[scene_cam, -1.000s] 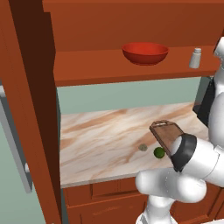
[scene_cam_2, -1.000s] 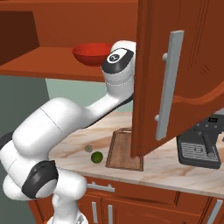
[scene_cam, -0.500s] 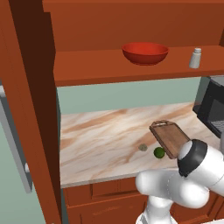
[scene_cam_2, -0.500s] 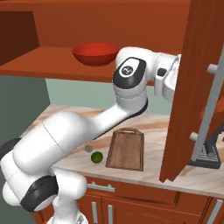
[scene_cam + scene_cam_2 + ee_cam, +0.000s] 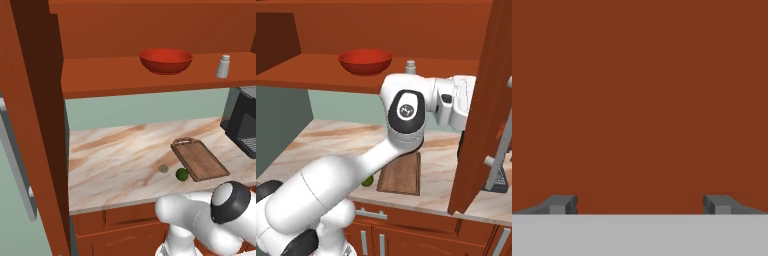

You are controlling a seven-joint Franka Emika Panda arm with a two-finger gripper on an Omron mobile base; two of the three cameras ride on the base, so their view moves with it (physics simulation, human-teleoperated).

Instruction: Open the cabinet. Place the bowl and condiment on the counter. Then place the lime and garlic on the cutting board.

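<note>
Hand [image 5: 640, 205] spread wide, nothing between the fingertips [image 5: 561, 204]; hand view is flat reddish-brown wood right in front of it. In the right base view the white wrist points at the inner face of the open right door of the reddish-brown wooden wall cabinet [image 5: 476, 115], very close to the panel; can't tell if it touches. Grey vertical bar handle [image 5: 500, 155] sits on that door's far face.

Both cabinet doors stand open; left door [image 5: 35, 125] swung out at the left edge of the left base view.

On the cabinet shelf [image 5: 150, 77]: wide shallow glossy red bowl [image 5: 165, 60], upright, mid-shelf; small whitish-grey shaker bottle with silvery cap [image 5: 223, 66], upright, to its right, well apart. Both sit above and behind the wrist.

Below, on the beige marble-look tabletop with brown veins [image 5: 115, 160]: brown wooden rectangular cutting board [image 5: 199, 159], thin metal loop handle at its far short end, nothing on it. Small round dark green lime [image 5: 182, 174] just beside the board's near-left corner, off the board. Tiny grey-beige garlic lump [image 5: 163, 168] just left of the lime, apart from it. Black appliance [image 5: 242, 125] at the tabletop's right end.
</note>
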